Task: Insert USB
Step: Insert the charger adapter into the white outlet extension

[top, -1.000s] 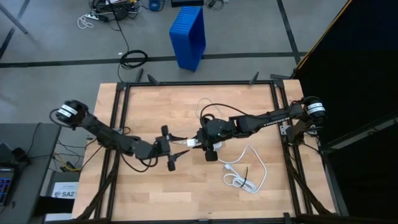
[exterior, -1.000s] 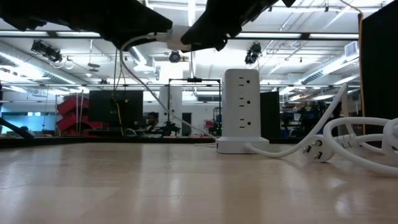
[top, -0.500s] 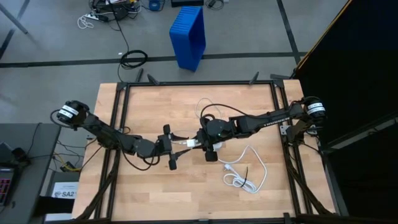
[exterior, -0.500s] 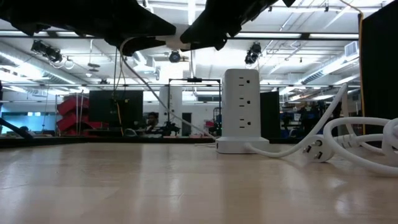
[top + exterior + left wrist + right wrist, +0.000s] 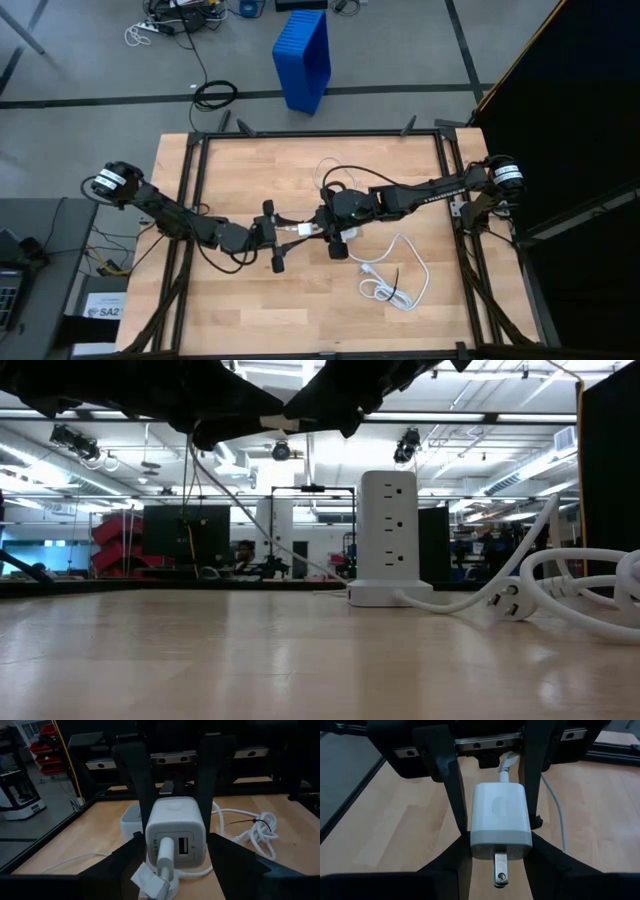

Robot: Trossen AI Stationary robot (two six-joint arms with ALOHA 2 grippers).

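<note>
**plug meets charger above the table**

mid-table, held up off the wood, the right gripper [image 5: 338,226] has its fingers clamped on the white charger block [image 5: 176,834], prongs toward its own wrist. the left gripper [image 5: 278,232] has its fingers part open either side of the usb [image 5: 164,856], whose white plug sits at the block's left port, the one beside it empty (how deep it sits cannot be told). its thin cable trails back over the table [image 5: 230,180].

the usb looks light and limp, its small plug the only stiff part, so the hold belongs on the plug body just behind the metal tip; a slight tilt would likely jam it.

against half a second ago, the grippers have closed up: the white gap seen between them from the low camera has almost gone. the thicker cord [image 5: 400,275] and the tower power strip [image 5: 388,538] lie as before.
</note>
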